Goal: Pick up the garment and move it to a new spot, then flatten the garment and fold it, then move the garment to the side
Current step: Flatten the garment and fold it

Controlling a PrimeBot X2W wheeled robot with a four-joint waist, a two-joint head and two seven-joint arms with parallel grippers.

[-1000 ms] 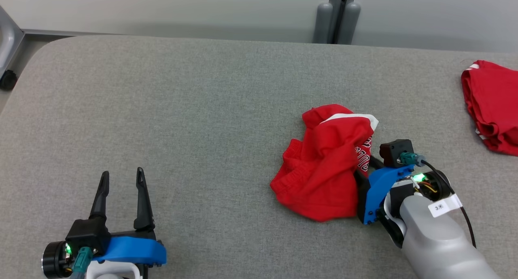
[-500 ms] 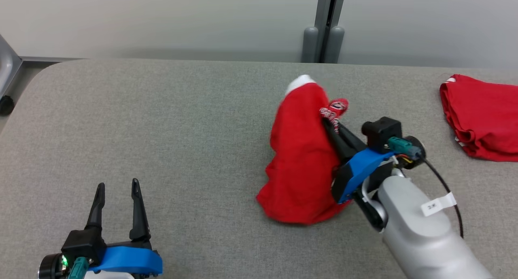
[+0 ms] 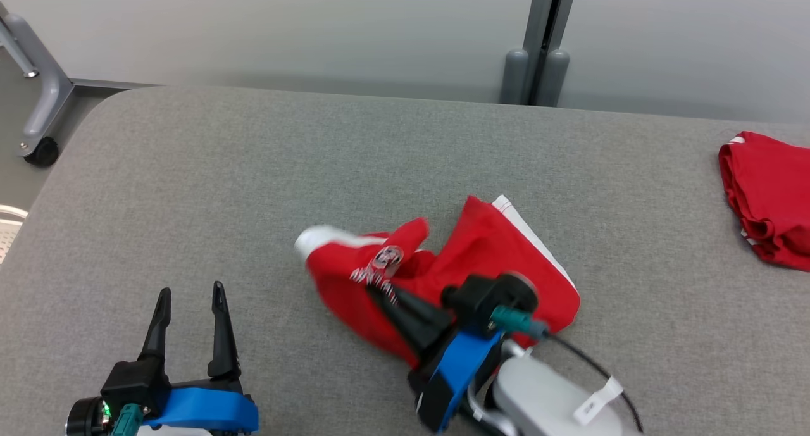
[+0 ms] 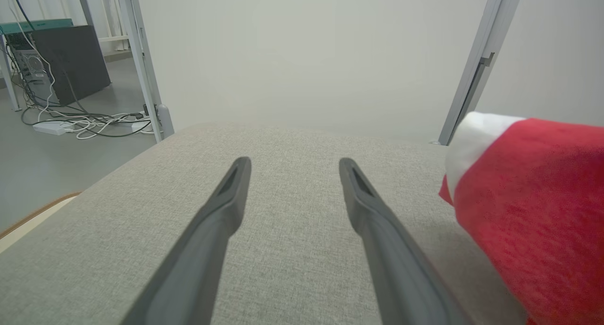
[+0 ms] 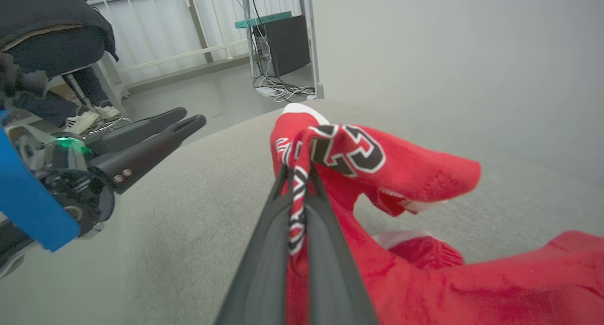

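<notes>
The right gripper (image 3: 378, 290) was clamped shut on a printed fold of the red garment (image 3: 493, 259), which lay bunched near the middle of the grey table (image 3: 253, 157). The left gripper (image 3: 190, 295) stood wide open and empty at the near left; a second red cloth (image 3: 769, 195) lay far right.

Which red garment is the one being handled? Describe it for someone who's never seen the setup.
On the grey table, look near the middle front, not the far right edge. The garment there is crumpled red cloth with white trim and a printed logo, pinched in the right gripper. The other red garment lies alone, untouched, at that edge.
</notes>
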